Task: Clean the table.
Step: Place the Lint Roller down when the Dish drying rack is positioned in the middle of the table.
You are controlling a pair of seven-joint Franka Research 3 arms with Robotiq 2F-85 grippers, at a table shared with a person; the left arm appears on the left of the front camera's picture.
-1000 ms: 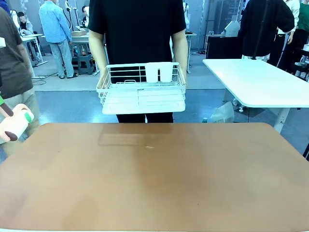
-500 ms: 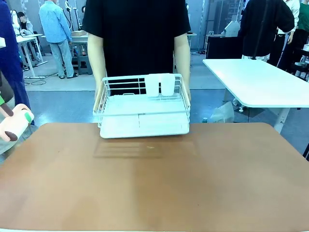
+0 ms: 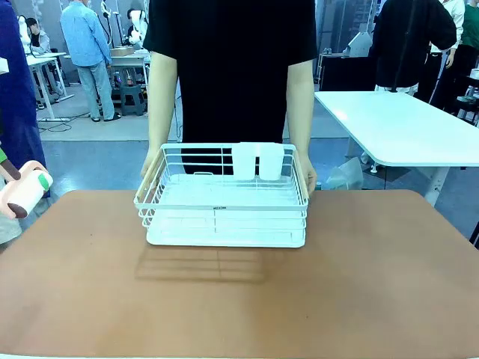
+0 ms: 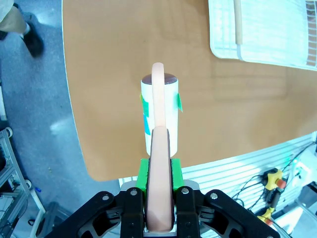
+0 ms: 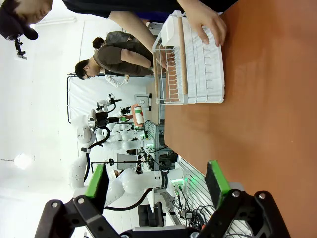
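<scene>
Front view: we keep our left claw (image 4: 159, 166) clenched on the lint roller (image 3: 22, 191), ready to sweep the bench (image 3: 239, 299); right claw (image 5: 157, 184) released.

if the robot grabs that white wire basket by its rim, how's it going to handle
The white wire basket looks rigid and probably light: thin open wire, and the person carries it by its sides. Its wide flat base suggests it won't tip, though it may slide on the smooth table.

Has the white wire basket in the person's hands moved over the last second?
Yes. The white wire basket came down and toward the robot, now over the reddish-brown table.
</scene>
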